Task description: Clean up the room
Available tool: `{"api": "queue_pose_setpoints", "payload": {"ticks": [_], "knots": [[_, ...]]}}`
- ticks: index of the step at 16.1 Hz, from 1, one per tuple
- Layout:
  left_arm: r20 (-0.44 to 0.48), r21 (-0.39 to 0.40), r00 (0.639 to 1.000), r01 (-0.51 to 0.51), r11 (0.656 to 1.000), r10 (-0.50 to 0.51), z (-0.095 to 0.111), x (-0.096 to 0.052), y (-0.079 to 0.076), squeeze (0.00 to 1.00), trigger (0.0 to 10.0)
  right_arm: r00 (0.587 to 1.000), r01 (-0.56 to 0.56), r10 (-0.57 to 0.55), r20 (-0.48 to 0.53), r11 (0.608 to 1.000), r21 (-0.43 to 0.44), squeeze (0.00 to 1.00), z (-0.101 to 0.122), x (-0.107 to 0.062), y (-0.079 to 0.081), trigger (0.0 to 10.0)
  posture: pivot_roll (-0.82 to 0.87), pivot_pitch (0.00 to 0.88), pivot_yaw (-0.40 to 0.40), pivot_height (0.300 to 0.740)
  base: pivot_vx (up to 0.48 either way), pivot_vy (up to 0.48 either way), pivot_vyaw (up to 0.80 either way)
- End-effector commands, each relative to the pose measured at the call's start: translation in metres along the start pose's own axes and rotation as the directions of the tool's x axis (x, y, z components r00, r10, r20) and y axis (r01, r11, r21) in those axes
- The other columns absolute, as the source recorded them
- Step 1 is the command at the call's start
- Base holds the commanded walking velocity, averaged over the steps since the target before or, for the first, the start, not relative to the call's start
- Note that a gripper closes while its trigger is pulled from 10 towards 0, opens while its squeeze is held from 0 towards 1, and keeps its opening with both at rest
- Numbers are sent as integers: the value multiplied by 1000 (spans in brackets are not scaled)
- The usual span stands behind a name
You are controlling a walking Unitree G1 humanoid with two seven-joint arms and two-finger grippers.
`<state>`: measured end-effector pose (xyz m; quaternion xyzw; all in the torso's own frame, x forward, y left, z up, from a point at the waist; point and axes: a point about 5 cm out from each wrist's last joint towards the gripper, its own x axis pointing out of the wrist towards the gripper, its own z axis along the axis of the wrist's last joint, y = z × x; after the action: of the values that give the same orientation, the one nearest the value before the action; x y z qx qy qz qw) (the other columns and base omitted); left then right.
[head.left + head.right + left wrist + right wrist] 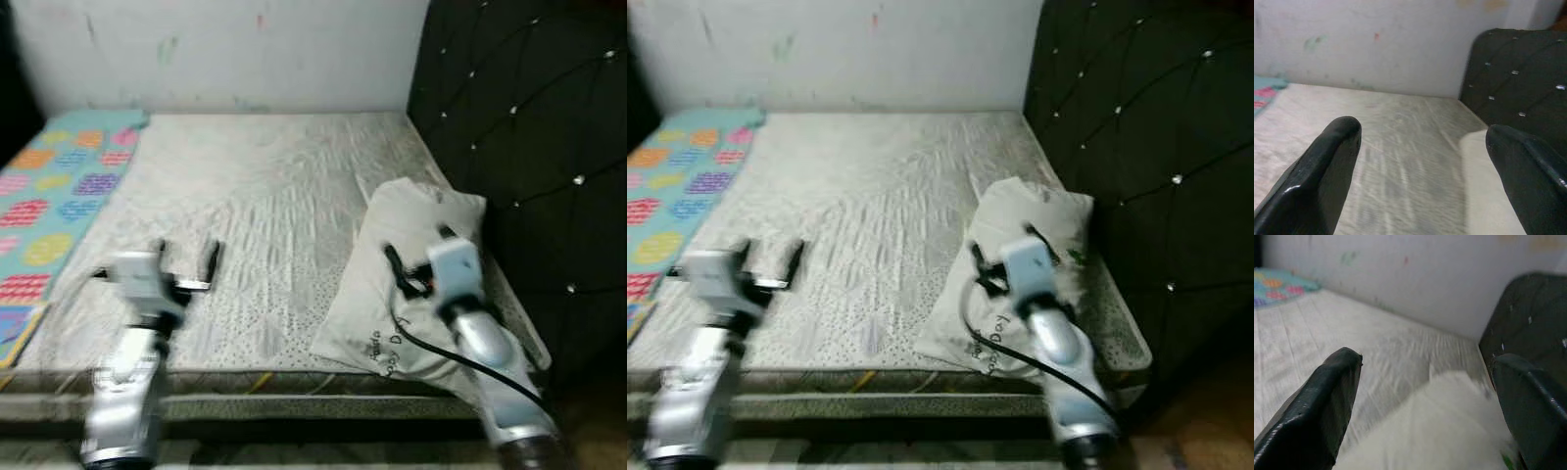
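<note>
A bare grey-white mattress [265, 206] lies against a pale wall [225, 49], with a white pillow [411, 274] on the mattress's near corner beside a dark padded headboard [529, 127] and a colourful patterned blanket [54, 196] along the edge farthest from the headboard. The right claw [416, 255] hangs released, fingers spread wide, directly over the pillow. The left claw [186, 264] hovers released over the mattress's near edge, between blanket and pillow.
</note>
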<state>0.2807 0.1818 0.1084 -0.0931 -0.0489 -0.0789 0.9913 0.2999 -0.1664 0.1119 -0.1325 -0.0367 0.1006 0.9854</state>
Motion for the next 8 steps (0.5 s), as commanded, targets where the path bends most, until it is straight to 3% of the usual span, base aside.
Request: {"api": "queue_pose_setpoints", "payload": {"ticks": [1, 2, 4, 8], "knots": [[5, 19, 1000, -27, 999, 27, 2, 0, 8, 0, 10000, 1000, -5, 5, 16, 1000, 20, 0, 2, 4, 4, 10000, -59, 0, 8, 740, 0, 0, 0], [14, 10, 999, -33, 999, 33, 2, 6, 7, 0, 10000, 1000, 7, -6, -17, 998, 56, 0, -8, 5, 4, 10000, -30, 0, -3, 740, 0, 0, 0], [24, 13, 999, -37, 999, 37, 3, 9, 9, 0, 10000, 1000, -24, 24, 0, 998, 62, 0, -6, 13, 11, 10000, -25, 0, -5, 740, 0, 0, 0], [22, 23, 998, -61, 998, 60, -2, -3, 14, 0, 10000, 997, -60, 56, 53, 995, 78, 0, 2, 18, 18, 10000, -9, 0, -17, 740, 0, 0, 0]]}}
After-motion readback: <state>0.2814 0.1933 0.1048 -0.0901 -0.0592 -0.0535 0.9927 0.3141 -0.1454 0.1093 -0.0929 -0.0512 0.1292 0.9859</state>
